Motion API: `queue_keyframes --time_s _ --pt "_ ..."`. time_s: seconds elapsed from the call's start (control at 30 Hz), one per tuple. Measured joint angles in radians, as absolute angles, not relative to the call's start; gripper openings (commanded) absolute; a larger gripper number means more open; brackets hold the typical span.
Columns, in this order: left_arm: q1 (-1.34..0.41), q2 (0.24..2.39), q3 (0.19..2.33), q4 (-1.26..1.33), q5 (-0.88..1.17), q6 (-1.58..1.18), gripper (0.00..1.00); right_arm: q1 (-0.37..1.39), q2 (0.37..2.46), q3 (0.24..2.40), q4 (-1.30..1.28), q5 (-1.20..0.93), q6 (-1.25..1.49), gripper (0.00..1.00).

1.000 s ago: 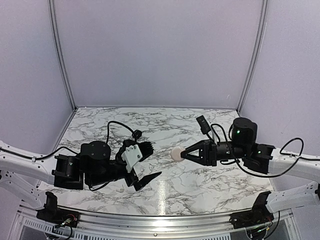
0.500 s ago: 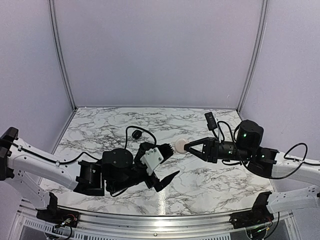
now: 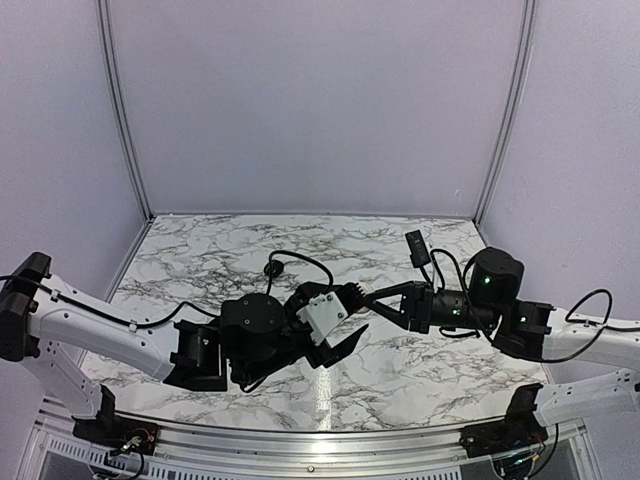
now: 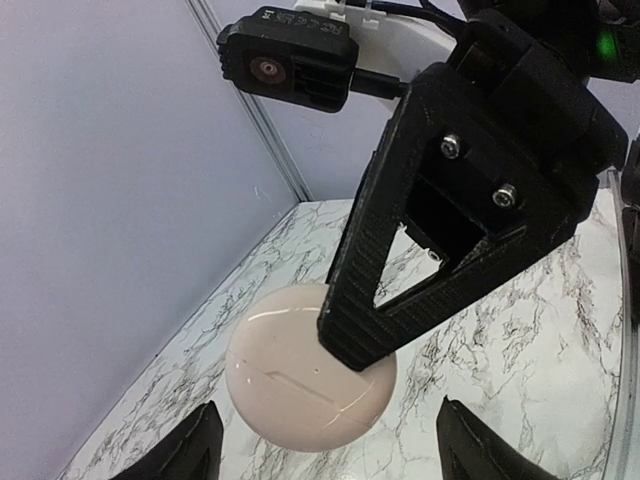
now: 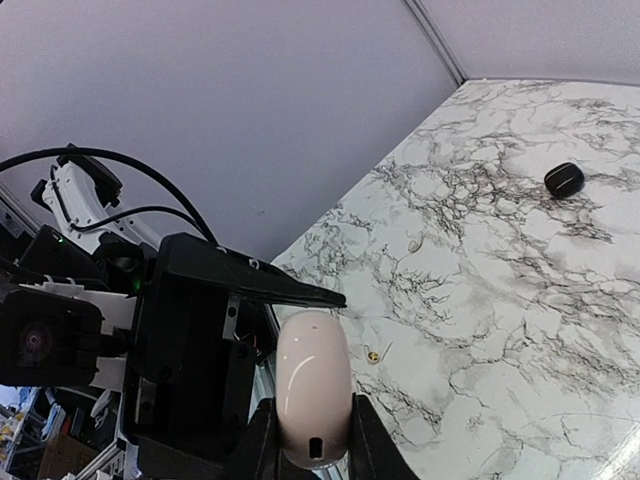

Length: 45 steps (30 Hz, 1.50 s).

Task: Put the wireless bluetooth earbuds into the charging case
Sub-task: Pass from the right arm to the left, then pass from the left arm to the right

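The charging case [image 5: 313, 385], a closed cream-white pebble, is held above the marble with my right gripper [image 5: 313, 445] shut on its lower end. In the left wrist view the charging case [image 4: 300, 385] hangs between my left gripper's [image 4: 325, 410] open fingertips, with a gap on each side. A right finger [image 4: 400, 300] crosses over its top. From above, the two grippers meet at mid-table, left gripper [image 3: 352, 318] against right gripper [image 3: 366, 299], and the case is mostly hidden there. I cannot make out the earbuds for certain.
A black round puck [image 5: 564, 179] lies on the marble, at the back left of centre from above [image 3: 272, 268]. Two tiny pale pieces [image 5: 377, 353] [image 5: 415, 243] lie on the table; what they are I cannot tell. The enclosure's walls stand close behind.
My left arm has swung right until its fingers flank the case, and its jaws have narrowed somewhat. The right gripper has held the case nearly in place.
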<state>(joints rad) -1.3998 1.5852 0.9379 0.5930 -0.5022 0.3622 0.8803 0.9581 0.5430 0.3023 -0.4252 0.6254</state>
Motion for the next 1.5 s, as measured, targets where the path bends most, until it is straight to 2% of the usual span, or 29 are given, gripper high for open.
queue_keyframes --time_s 0.23,0.57,0.67,0.8,0.93,1.07,1.23,1.5 --pt "-1.4 1.597 0.952 0.601 -0.498 0.39 0.68 0.891 0.966 0.537 0.319 -0.418 0.63 0.15" --pt "-1.399 1.602 0.953 0.602 -0.499 0.434 0.55 0.902 0.977 0.528 0.325 -0.418 0.638 0.15" --pt "-1.399 1.605 0.953 0.601 -0.503 0.438 0.48 0.902 0.978 0.524 0.325 -0.417 0.638 0.16" --pt "-1.399 1.605 0.953 0.601 -0.506 0.45 0.35 0.902 0.978 0.524 0.326 -0.416 0.637 0.23" --pt "-1.399 1.605 0.952 0.601 -0.501 0.463 0.3 0.902 0.978 0.524 0.323 -0.418 0.636 0.46" --pt "-1.399 1.584 0.918 0.597 -0.431 0.501 0.29 0.907 0.977 0.529 0.272 -0.436 0.621 0.57" --pt "-1.398 1.478 0.827 0.506 -0.268 0.579 0.26 0.905 0.97 0.564 0.142 -0.494 0.586 0.57" --pt "-1.393 1.395 0.842 0.274 -0.089 0.676 0.22 0.905 1.006 0.62 0.01 -0.669 0.533 0.57"
